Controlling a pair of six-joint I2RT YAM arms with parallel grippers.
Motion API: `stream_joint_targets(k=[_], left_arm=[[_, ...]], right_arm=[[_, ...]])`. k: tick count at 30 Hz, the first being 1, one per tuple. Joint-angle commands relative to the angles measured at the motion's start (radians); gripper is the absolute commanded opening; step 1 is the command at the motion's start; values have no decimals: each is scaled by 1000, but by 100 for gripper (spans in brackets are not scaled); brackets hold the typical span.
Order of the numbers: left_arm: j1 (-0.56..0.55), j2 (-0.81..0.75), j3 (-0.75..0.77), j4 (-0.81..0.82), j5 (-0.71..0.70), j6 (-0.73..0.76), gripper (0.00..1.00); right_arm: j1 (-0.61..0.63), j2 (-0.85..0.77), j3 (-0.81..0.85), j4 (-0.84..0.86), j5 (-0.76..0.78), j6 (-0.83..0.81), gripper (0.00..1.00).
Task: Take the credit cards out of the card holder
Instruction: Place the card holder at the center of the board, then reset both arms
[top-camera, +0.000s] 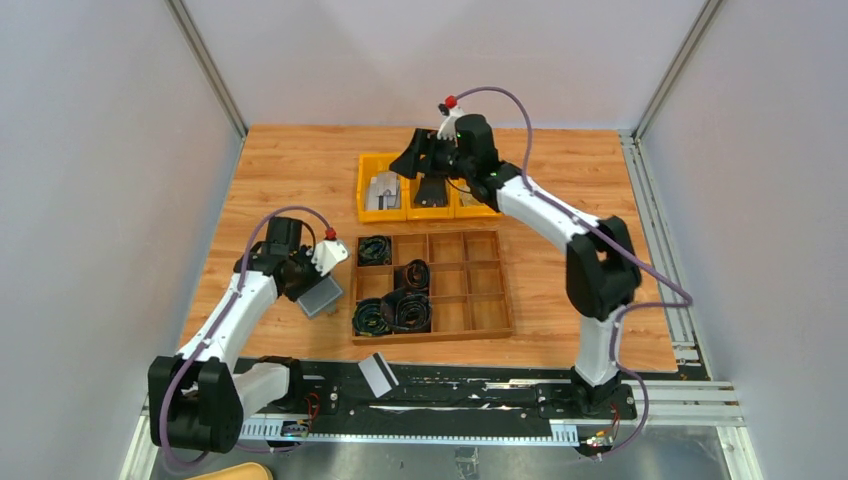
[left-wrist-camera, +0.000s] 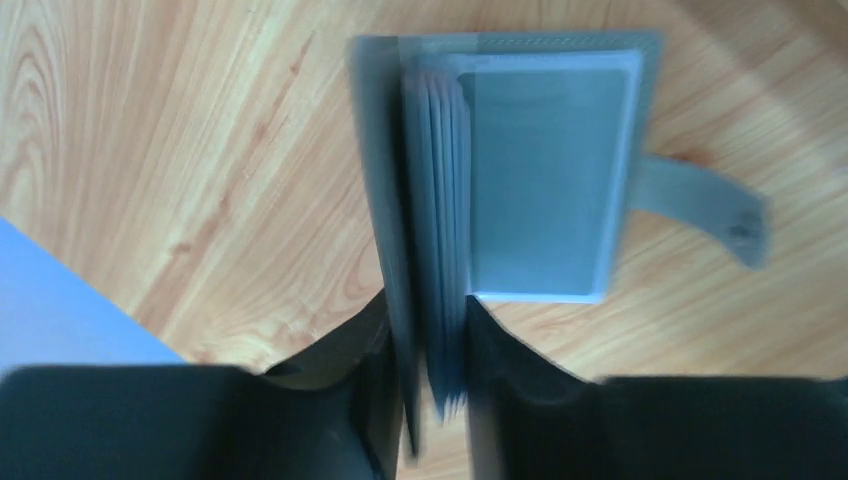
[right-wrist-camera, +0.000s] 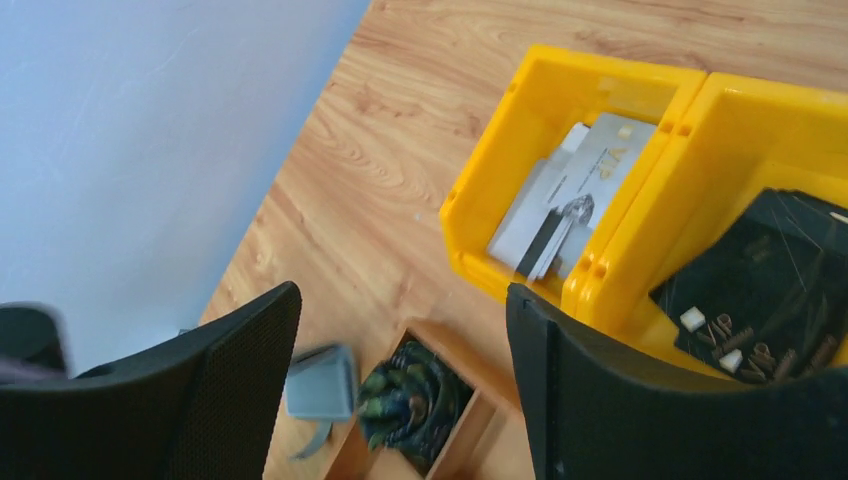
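Observation:
My left gripper (top-camera: 312, 278) is shut on the grey card holder (top-camera: 321, 296) and holds it just left of the wooden tray. In the left wrist view the card holder (left-wrist-camera: 545, 180) hangs open, its sleeves fanned between my fingers (left-wrist-camera: 350, 400) and its strap out to the right. Several silvery credit cards (top-camera: 383, 190) lie in the leftmost yellow bin; they also show in the right wrist view (right-wrist-camera: 570, 200). One card with a dark stripe (top-camera: 377, 373) lies on the black rail at the near edge. My right gripper (top-camera: 428, 163) is open and empty above the yellow bins.
A wooden divided tray (top-camera: 490, 300) holds coiled black cables (top-camera: 395, 308) in its left cells. Yellow bins (top-camera: 365, 210) stand at the back; the middle one (right-wrist-camera: 700, 130) holds a black item (right-wrist-camera: 770, 280). Grey walls close in both sides.

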Motion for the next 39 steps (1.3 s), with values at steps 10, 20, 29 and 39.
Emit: stream_joint_targets(k=[10, 20, 29, 39], left_arm=[[-2, 11, -58, 188, -6, 78, 91], [94, -131, 32, 82, 137, -12, 100], [462, 51, -52, 606, 316, -395, 100], [512, 89, -243, 1148, 353, -783, 100]], right_arm=[[-46, -738, -677, -174, 296, -196, 86], [-233, -1176, -1029, -352, 922, -171, 90], [-310, -1204, -1257, -110, 1355, -317, 93], [-398, -938, -1367, 263, 1367, -297, 92]])
